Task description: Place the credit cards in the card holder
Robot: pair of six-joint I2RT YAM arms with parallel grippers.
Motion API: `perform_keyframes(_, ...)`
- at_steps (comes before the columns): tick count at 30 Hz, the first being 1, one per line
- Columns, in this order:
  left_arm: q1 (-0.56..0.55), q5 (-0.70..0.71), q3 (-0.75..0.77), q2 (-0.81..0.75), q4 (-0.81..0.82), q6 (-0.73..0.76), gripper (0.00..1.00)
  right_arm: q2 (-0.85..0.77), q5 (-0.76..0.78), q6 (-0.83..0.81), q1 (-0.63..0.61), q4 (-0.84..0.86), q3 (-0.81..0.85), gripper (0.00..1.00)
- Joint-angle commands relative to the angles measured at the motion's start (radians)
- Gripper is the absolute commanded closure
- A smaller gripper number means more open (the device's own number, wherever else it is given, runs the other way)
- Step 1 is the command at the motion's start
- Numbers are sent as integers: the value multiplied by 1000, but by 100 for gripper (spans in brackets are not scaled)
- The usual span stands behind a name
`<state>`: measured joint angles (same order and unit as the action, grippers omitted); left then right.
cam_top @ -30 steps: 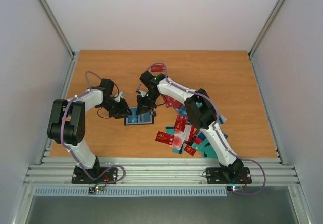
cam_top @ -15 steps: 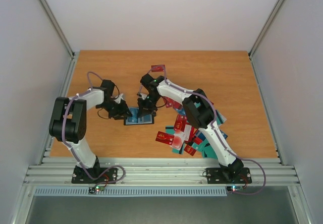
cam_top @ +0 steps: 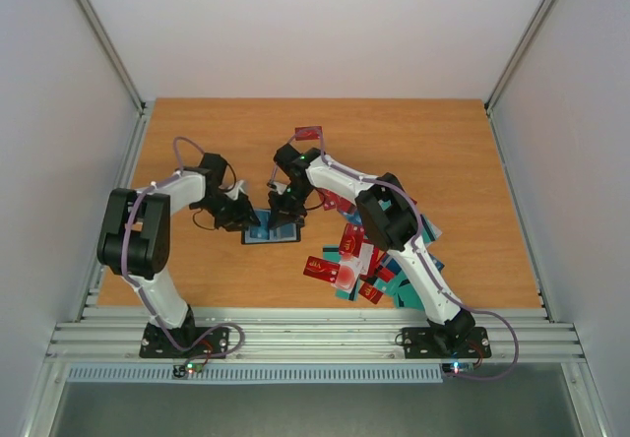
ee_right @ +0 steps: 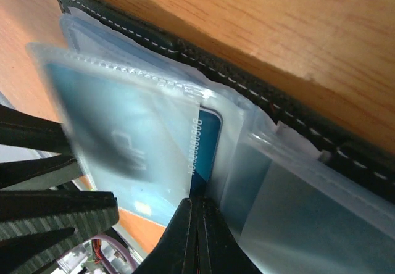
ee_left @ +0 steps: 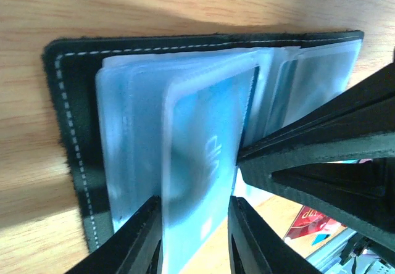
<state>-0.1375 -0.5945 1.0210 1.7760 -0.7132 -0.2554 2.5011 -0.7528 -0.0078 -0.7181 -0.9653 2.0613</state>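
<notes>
The black card holder (cam_top: 274, 232) lies open on the table, its stitched leather (ee_left: 68, 132) under clear plastic sleeves. My left gripper (cam_top: 254, 222) (ee_left: 194, 237) is closing on the edges of one raised sleeve (ee_left: 203, 150). A blue credit card (ee_right: 208, 139) sits partly inside that sleeve. My right gripper (cam_top: 287, 213) (ee_right: 197, 215) is shut, its tips right at the card's exposed end. Whether it pinches the card or only touches it is unclear. A heap of red, teal and white credit cards (cam_top: 369, 260) lies to the right.
One red card (cam_top: 308, 133) lies apart, behind the right arm. The two grippers are very close over the holder; the right arm's fingers (ee_left: 321, 144) fill the right side of the left wrist view. White walls enclose the table.
The right gripper has edged slightly right over the holder and the left arm has shifted a little. The holder and the card heap have not moved.
</notes>
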Motion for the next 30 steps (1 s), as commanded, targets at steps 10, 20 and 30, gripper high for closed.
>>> perform_keyframes(10,-53,22,61,0,-13,-5,77,30,3,6,-1,-9,3,99)
perform_keyframes(20,-72,46,71,-11,-23,-10,84,22,1,6,0,-6,-1,99)
perform_keyframes(30,-73,90,64,-18,-38,4,84,-8,8,6,-1,-7,-4,99)
